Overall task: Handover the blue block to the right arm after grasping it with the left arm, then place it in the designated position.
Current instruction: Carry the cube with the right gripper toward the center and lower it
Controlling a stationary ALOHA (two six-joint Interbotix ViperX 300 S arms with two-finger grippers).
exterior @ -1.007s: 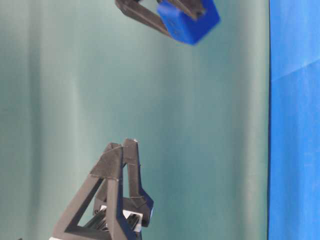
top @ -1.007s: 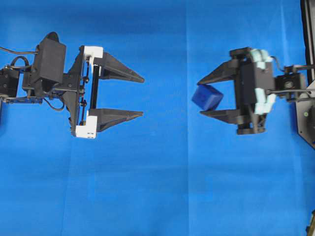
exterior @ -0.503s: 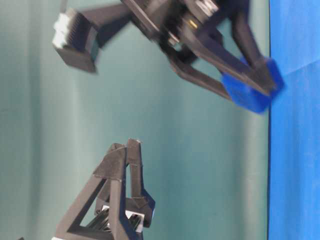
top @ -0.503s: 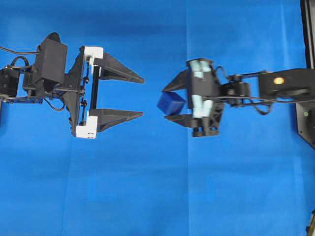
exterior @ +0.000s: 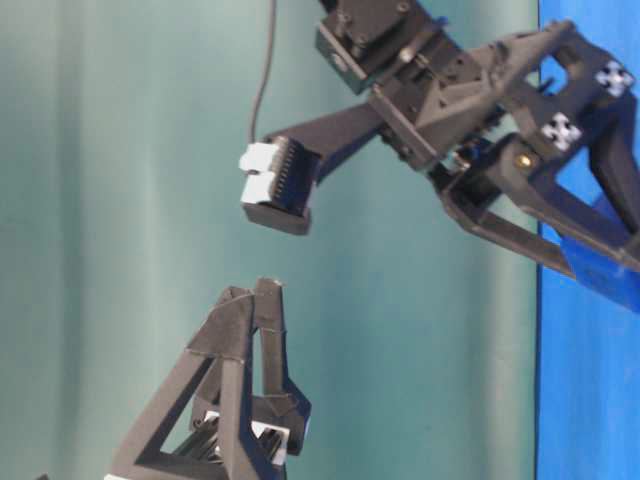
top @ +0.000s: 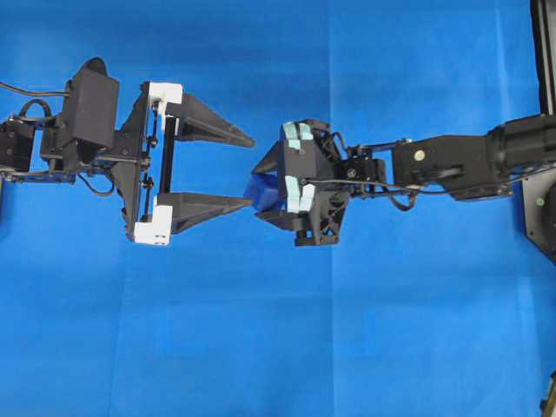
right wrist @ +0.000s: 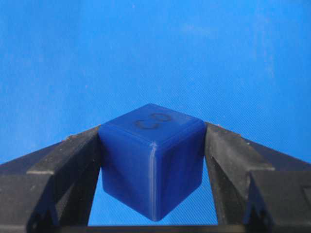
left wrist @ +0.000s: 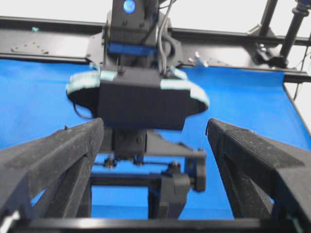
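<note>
- The desk is covered by a plain blue cloth (top: pixel 261 347); broad bare stretches of it are seen above and below both arms in the overhead view, and a black frame edge (top: pixel 540 52) borders it at the far right.
- Little room is left in the middle: the tips of the black left arm's gripper with white brackets (top: pixel 248 170) are found just beside the black right arm's gripper with pale mint-green parts (top: pixel 263 189).
- In the overhead view, the small dark-blue cube with rounded edges (top: pixel 261 188) is partly covered by the grippers; a good part is seen.
- In the table-level view the cube (exterior: pixel 600 272) is cut off at the right edge, against the cloth.
- The cube is held clear of the cloth.
- The left fingers (left wrist: pixel 53 160) are spread wide and nothing is held between them.
- The right fingers (right wrist: pixel 68 155) are clamped on two opposite corner edges of the cube (right wrist: pixel 153 158), one corner edge turned toward the wrist camera, faint marks seen on its top face.
</note>
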